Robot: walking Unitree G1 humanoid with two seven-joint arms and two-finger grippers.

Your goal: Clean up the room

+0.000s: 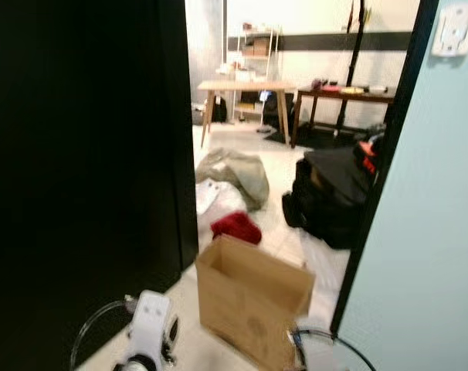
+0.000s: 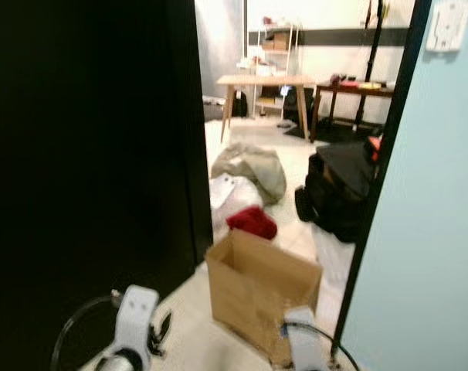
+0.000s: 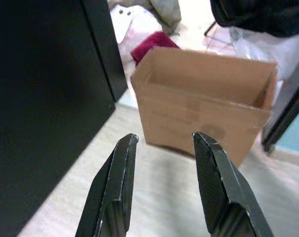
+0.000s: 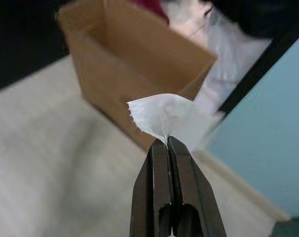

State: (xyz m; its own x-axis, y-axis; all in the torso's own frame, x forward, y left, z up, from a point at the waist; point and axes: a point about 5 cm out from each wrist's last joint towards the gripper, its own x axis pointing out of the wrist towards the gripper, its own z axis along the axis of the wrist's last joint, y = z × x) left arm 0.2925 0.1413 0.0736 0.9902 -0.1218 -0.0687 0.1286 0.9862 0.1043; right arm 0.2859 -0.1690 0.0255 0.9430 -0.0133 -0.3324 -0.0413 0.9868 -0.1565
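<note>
The right gripper [image 4: 168, 140] has its two black fingers pressed flat together on a scrap of white tissue [image 4: 164, 118]. The tissue fans out beyond the fingertips, its narrow pinched end between the pads and its ragged wide edge pointing away from the gripper toward the cardboard box [image 4: 134, 59], so its long axis runs roughly in line with the fingers. It hangs just before the box's near wall, below the rim and not inside.

The left gripper [image 3: 162, 140] holds nothing; its fingers stand well apart with pale floor showing between them, aimed at the box's long side from a short way off.

The cardboard box [image 1: 253, 297] stands upright on the light floor with its top open, in a doorway between a black panel [image 1: 79, 170] on the robot's left and a pale blue wall [image 1: 427, 232] on its right. Its long axis runs slantwise across the doorway, the left end farther from the robot than the right.

Beyond the box, a red cloth [image 1: 236, 226] lies on the floor, near a white bag [image 1: 215, 197] and a grey-green heap of fabric [image 1: 238, 174]. A black bag [image 1: 334, 193] sits to the right by the door frame. Farther back stand a light wooden table [image 1: 245, 89] and a dark table [image 1: 346, 97].
</note>
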